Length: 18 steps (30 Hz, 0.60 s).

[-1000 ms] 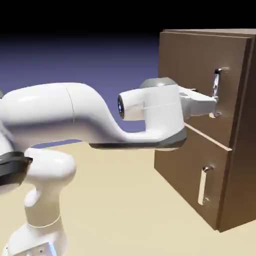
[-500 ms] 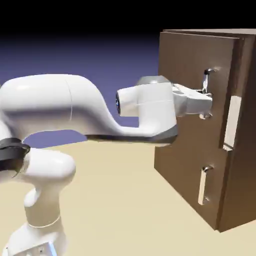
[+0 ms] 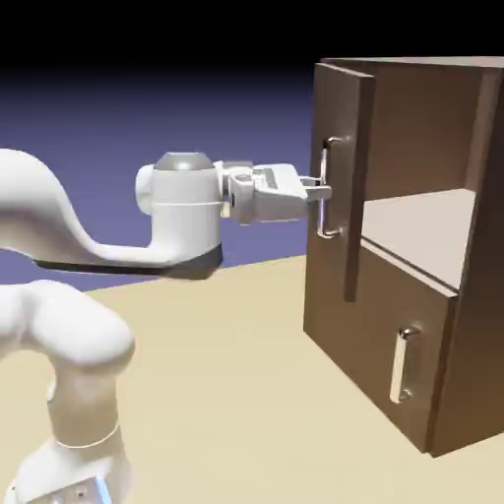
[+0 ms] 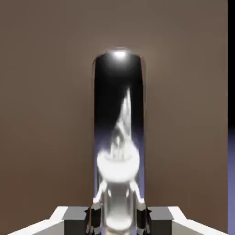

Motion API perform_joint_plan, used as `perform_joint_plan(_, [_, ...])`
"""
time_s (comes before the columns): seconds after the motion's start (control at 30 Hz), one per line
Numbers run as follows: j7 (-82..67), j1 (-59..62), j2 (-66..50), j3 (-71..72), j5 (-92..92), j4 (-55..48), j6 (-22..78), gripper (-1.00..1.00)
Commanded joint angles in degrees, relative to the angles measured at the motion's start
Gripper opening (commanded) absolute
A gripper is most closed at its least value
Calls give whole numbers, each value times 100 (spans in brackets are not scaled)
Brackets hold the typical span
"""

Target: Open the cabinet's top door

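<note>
The dark-brown cabinet (image 3: 472,157) stands at the right of the exterior view. Its top door (image 3: 340,138) is swung wide open, seen almost edge-on, and a pale shelf shows inside the upper compartment. My gripper (image 3: 317,193) is shut on the top door's silver bar handle (image 3: 328,187), about halfway up it. In the hand view the shiny handle (image 4: 119,119) runs up from between my grey fingertips (image 4: 94,215), with the door's brown panel (image 4: 46,114) filling the picture behind it.
The lower door (image 3: 379,345) is shut, its short silver handle (image 3: 402,366) untouched. The white arm (image 3: 59,226) stretches level from the left above the tan table (image 3: 226,394).
The gripper closed on the handle and pulled back to the left. The top door swung from shut to wide open, baring the shelf.
</note>
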<state>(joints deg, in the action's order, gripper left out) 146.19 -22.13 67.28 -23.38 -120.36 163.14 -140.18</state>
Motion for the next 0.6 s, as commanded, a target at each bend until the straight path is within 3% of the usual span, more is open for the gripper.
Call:
perform_joint_plan(0.0, [-82, 71, 118, 206, 259, 112, 128, -100])
perform_joint_plan(0.57, [-842, -101, 1068, 3710, 4265, 708, 2617, -100])
